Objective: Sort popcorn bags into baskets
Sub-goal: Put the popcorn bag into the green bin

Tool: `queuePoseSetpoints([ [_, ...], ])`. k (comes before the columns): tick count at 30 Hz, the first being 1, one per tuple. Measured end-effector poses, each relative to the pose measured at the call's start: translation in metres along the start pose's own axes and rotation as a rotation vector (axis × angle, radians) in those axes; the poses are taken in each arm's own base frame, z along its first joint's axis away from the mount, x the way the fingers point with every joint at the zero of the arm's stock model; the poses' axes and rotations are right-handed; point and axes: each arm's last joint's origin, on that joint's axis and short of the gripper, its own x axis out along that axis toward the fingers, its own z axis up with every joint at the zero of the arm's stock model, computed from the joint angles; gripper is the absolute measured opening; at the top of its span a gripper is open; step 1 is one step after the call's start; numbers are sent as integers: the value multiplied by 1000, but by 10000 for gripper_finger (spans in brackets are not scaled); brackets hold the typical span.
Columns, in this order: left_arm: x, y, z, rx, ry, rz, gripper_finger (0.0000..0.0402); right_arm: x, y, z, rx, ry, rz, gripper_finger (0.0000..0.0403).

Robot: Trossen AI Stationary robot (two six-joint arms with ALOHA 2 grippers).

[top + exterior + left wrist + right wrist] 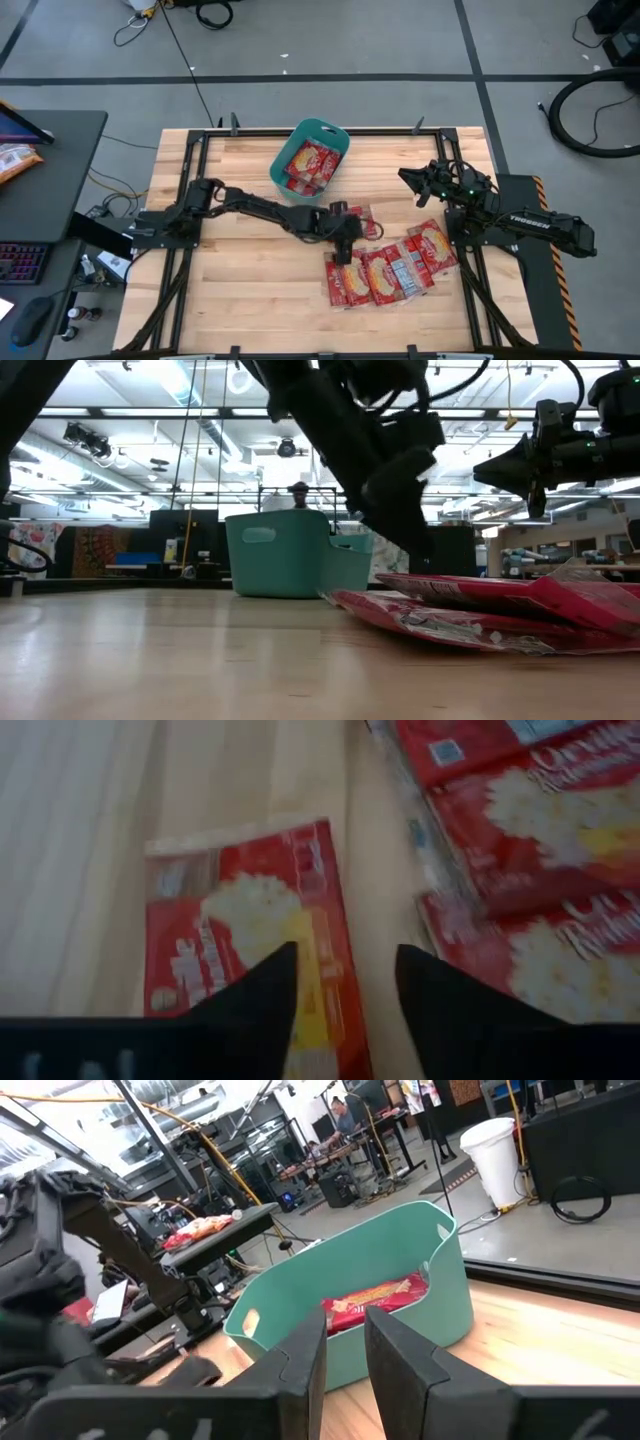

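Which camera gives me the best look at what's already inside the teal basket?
The high view: it looks straight down into the teal basket and shows red popcorn bags inside. The right wrist view sees the top of one bag over the rim. The low view shows only the basket's outer wall. The left wrist view misses the basket entirely.

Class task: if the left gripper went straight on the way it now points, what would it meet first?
Most likely the popcorn bag lying apart from the row: the left gripper points down at it, fingers open over its edge.
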Motion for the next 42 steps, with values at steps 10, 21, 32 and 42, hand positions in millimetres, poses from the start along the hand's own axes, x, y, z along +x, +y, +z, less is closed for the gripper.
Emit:
queuePoseSetpoints([
  [10,23,-9,-16,15,44,57,232,0,0,1,0,-7,4,77],
  [21,28,-3,-26,69,132,60,217,0,0,1,0,-7,3,77],
  [32,23,-8,-33,112,213,-2,157,0,0,1,0,-7,3,77],
  [42,24,-11,-34,202,212,-9,71,0,2,4,115,-37,25,77],
])
